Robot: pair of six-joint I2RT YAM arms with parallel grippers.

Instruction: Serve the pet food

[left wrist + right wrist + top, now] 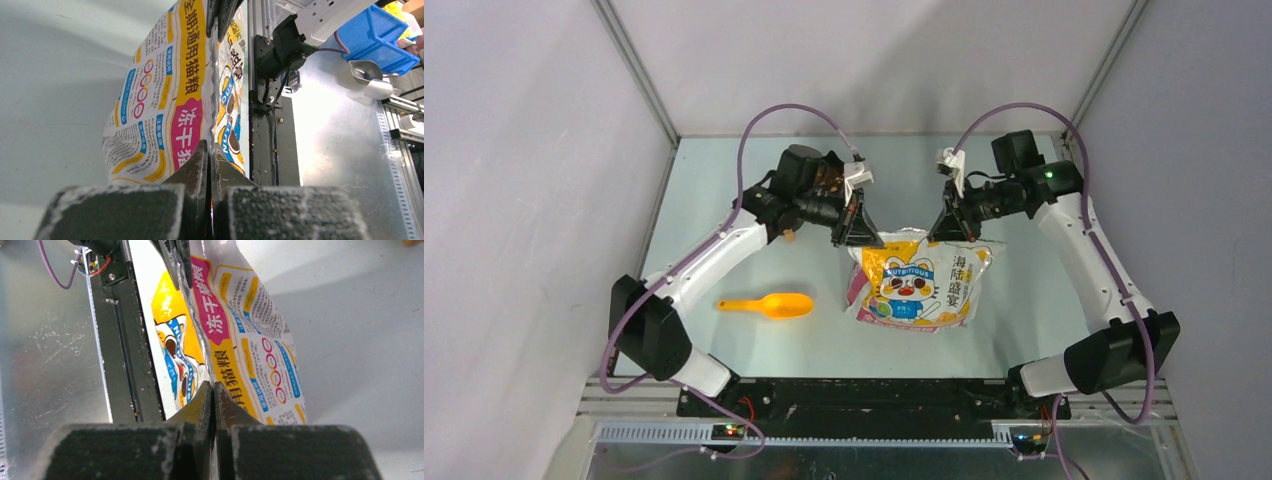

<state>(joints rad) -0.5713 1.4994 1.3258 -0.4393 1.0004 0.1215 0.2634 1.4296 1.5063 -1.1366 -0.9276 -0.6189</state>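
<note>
The printed cartoon-cat bag stands tilted on the table, held up by its top edge. My left gripper is shut on the bag's top left corner, and my right gripper is shut near the middle of its top edge. In the left wrist view the gripper pinches the sealed edge of the bag. In the right wrist view the gripper pinches the same edge of the bag. No kibble shows; the pet food is hidden or out of view. The orange scoop lies left of the bag.
A small brown thing peeks out beneath the left arm; I cannot tell what it is. The black base rail runs along the near edge. Beyond the table, a blue bin and a metal scoop show.
</note>
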